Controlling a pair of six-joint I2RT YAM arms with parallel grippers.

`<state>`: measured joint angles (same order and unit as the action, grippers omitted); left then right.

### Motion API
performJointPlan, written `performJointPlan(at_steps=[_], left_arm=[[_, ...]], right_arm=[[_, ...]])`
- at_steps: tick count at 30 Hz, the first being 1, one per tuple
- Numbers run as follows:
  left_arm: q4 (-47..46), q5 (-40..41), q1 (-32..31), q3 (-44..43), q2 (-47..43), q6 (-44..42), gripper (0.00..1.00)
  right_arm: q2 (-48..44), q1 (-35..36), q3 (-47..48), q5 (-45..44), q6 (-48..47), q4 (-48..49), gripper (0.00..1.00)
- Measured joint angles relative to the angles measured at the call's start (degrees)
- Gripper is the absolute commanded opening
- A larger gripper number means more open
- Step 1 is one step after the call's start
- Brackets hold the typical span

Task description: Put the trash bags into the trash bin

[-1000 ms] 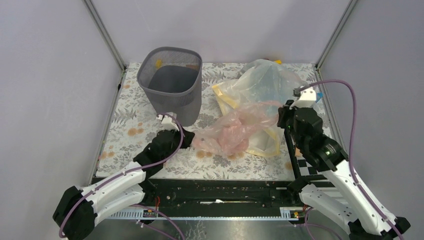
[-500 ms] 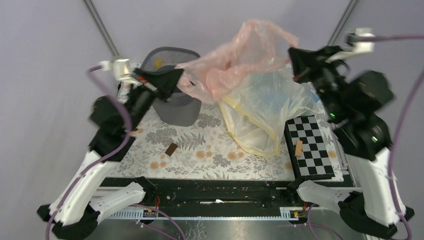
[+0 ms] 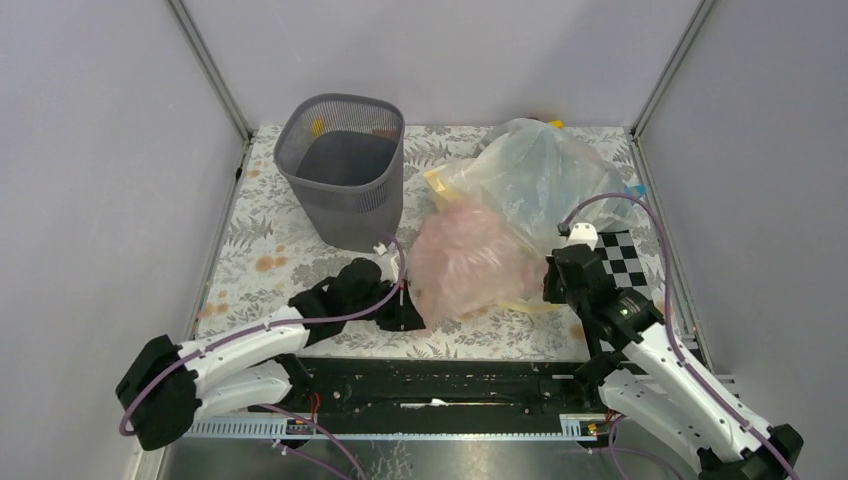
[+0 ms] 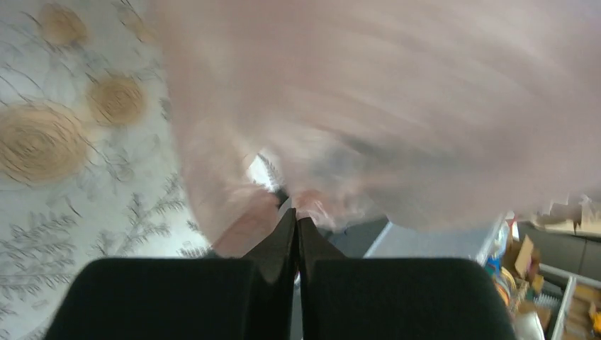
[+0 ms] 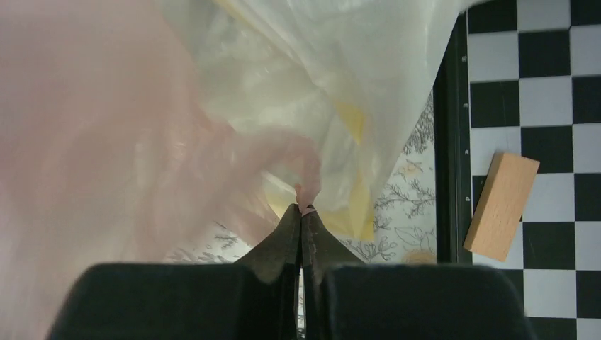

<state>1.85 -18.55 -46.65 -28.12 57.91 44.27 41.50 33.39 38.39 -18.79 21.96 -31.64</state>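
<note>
Left tool (image 4: 296, 218) is pinching shut on the near-left edge of the pink trash bag (image 3: 465, 262). That wrist view is blurring, but film is sitting right at the tips. Right tool (image 5: 301, 207) is clamping a twisted corner of the same bag on its right side. Bag is ballooning low between both tools over the tabletop (image 3: 262, 262), overlapping the clear bag (image 3: 545, 170) with the yellow band. Trash bin (image 3: 345, 170) is standing upright back left, apart from the bag. Wooden block (image 5: 502, 205) is lying on the checkerboard (image 5: 546, 85).

L gripper (image 4: 296, 221) tight on pink bag (image 4: 397, 92)
</note>
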Motion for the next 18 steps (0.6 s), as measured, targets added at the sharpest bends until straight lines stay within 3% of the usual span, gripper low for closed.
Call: performJointPlan(at_steps=[2, 4, 9, 10, 12, 15, 18], left_arm=[[6.36, -0.68, -1.97, -0.33, -0.87, -0.04, 0.00], [12.57, 0.13, -2.23, -6.47, -2.73, -1.33, 0.00], [22.23, 3.21, -1.46, -41.64, -0.85, -7.63, 0.00], [22.47, 4.00, -1.27, -50.40, 0.28, -9.16, 0.00], [21.09, 5.31, -1.11, -61.22, 0.48, -11.54, 0.00], [18.91, 7.19, -1.11, -64.89, -3.69, -14.21, 0.00], [17.05, 8.41, -1.11, -58.60, -9.38, -15.72, 0.00]], right_arm=[[-2.03, -0.02, 0.50, 0.31, 0.42, -3.06, 0.00], [-3.43, 0.00, 5.57, 0.46, 0.04, -3.54, 0.00], [5.57, 0.00, 37.24, -0.09, -4.17, -3.52, 0.00], [8.70, 0.00, 46.42, -0.33, -5.27, -2.89, 0.00], [11.63, 0.00, 55.98, -0.44, -6.62, -0.28, 0.00], [10.58, 0.00, 57.86, -0.61, -7.72, 2.14, 0.00], [5.27, -0.02, 49.94, -1.62, -8.00, 2.38, 0.00]])
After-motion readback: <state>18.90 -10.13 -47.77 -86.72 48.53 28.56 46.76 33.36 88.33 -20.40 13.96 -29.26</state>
